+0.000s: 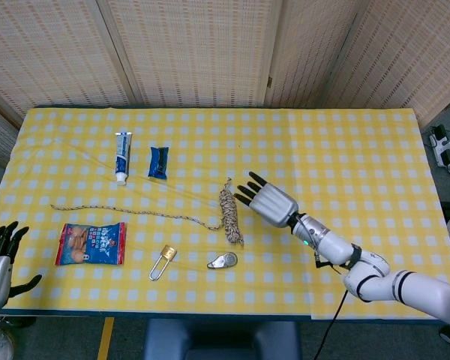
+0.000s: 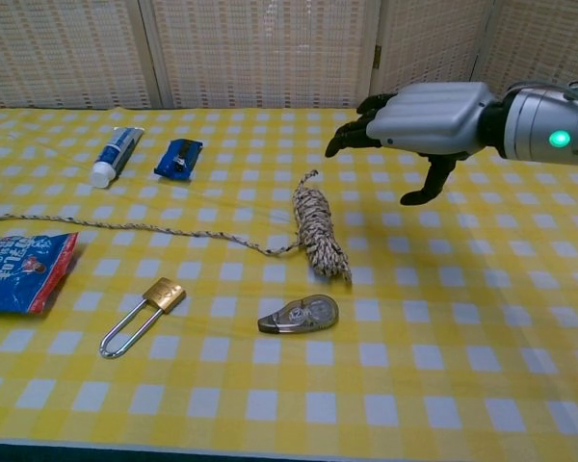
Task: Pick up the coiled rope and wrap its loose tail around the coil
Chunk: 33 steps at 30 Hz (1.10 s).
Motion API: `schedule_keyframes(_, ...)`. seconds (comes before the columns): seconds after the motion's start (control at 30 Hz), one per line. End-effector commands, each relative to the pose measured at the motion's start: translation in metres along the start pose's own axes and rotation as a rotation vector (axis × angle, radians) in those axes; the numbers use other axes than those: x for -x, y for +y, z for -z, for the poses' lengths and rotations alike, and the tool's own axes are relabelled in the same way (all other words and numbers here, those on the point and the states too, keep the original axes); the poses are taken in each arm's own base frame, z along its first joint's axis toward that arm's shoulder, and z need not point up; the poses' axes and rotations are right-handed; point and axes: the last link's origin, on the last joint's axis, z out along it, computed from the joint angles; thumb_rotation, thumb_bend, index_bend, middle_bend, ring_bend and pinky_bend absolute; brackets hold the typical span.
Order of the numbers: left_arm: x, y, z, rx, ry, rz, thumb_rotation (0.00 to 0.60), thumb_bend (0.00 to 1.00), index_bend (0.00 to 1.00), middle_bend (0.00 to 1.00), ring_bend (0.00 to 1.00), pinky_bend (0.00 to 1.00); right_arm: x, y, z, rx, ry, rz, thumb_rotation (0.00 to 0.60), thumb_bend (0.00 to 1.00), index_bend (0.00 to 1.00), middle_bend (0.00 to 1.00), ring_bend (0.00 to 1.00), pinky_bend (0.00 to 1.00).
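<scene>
Coiled rope [image 1: 230, 216] mid-bench [image 1: 360, 150], tail [image 1: 127, 211] trailing toward left edge, padlock [image 1: 163, 262] and tape dispenser [image 1: 222, 260] nearer front edge, toothpaste tube [image 1: 122, 156] behind.

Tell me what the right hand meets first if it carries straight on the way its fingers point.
Probably the coiled rope: the right hand is open, fingers aimed at the coil's upper end. It seems raised above the table, so it may pass over.

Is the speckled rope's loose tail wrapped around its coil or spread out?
Spread out: the loose tail trails left across the yellow checked tablecloth from the coil.
</scene>
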Motion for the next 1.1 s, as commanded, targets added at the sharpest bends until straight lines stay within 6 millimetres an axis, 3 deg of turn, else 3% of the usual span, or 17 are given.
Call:
schedule_keyframes(0.03, 0.000, -0.002, 0.001, -0.006, -0.001, 0.003, 0.600, 0.15, 0.17, 0.08, 0.07, 0.00, 0.001, -0.011, -0.025, -0.043, -0.010, 0.057, 0.600, 0.31, 0.16, 0.14, 0.16, 0.00)
schedule_keyframes(0.27, 0.001, -0.004, 0.002, -0.016, -0.008, 0.003, 0.600, 0.15, 0.17, 0.08, 0.07, 0.00, 0.008, -0.025, -0.057, -0.091, -0.020, 0.162, 0.600, 0.31, 0.20, 0.16, 0.17, 0.00)
schedule_keyframes(0.57, 0.003, -0.007, 0.002, -0.027, -0.021, 0.001, 0.600, 0.15, 0.17, 0.08, 0.07, 0.00, 0.015, -0.037, -0.081, -0.122, -0.024, 0.213, 0.600, 0.31, 0.25, 0.19, 0.19, 0.00)
schedule_keyframes(1.1, 0.007, -0.009, 0.001, -0.030, -0.033, 0.004, 0.600, 0.15, 0.18, 0.08, 0.07, 0.00, 0.021, -0.038, -0.088, -0.135, -0.003, 0.166, 0.600, 0.31, 0.40, 0.31, 0.31, 0.00)
